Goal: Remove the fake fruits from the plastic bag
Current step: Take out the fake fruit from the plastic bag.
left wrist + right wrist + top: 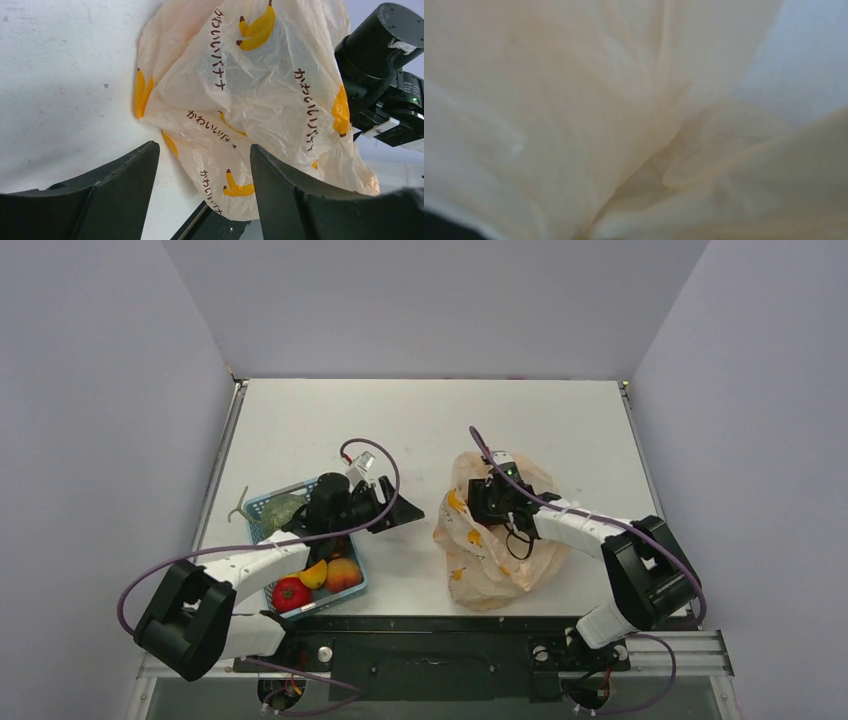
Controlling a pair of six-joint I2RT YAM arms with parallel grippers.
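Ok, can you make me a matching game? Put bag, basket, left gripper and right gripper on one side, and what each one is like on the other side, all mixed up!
Things:
1. bag
2. basket
3. left gripper
4. right gripper

What it is like:
A. blue, with fruit inside
B. pushed into the bag
C. open, empty, facing the bag
D. pale orange, with banana prints

Pairs: 1-D, 2-A, 3-C, 4-B.
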